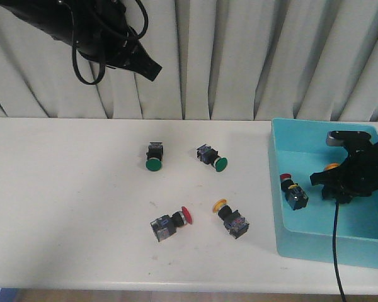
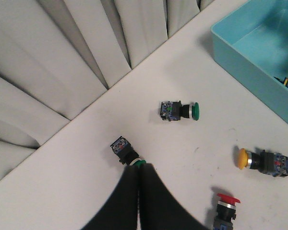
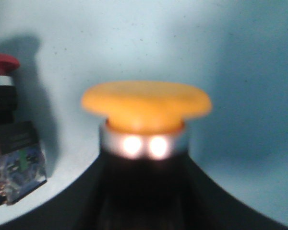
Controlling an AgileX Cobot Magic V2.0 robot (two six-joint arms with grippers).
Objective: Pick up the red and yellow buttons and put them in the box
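A: Inside the box [image 1: 283,189], at our right side, the right pincer [image 1: 337,182] releases a yellow button [image 3: 146,106] low over the floor. One red button [image 1: 294,190] lies there already.

B: And what is left for us?

A: On the surface [image 1: 69,207], a red button [image 1: 170,223] and a yellow button [image 1: 232,218] wait, near each other. The two green buttons [image 1: 154,155] stay out.

B: The left pincer [image 2: 138,182]?

A: It is closed, holds nothing, high above the surface.
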